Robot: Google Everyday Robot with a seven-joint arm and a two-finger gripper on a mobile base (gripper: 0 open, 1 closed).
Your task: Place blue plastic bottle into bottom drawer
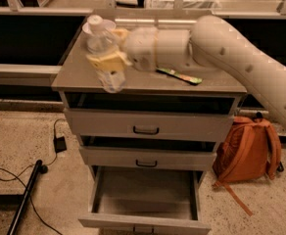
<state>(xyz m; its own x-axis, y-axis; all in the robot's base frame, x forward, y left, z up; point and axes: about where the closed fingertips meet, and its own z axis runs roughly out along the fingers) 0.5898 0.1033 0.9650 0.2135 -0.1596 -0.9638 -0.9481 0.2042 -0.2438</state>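
Blue plastic bottle (100,40) sits clenched in our hand (107,62) at the surface (72,77) front-left edge. Bottom drawer (143,223) hangs open. We see an orange backpack (246,148) on the floor (45,204) to the right.

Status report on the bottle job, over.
Tool shut on blue plastic bottle, at cabinet top's front left. Bottom drawer open below. Green packet on top, right of bottle, apart.

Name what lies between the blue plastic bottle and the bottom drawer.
Camera view: the fronts of the top drawer and middle drawer lie between them. The gripper holds the blue plastic bottle over the cabinet's front edge.
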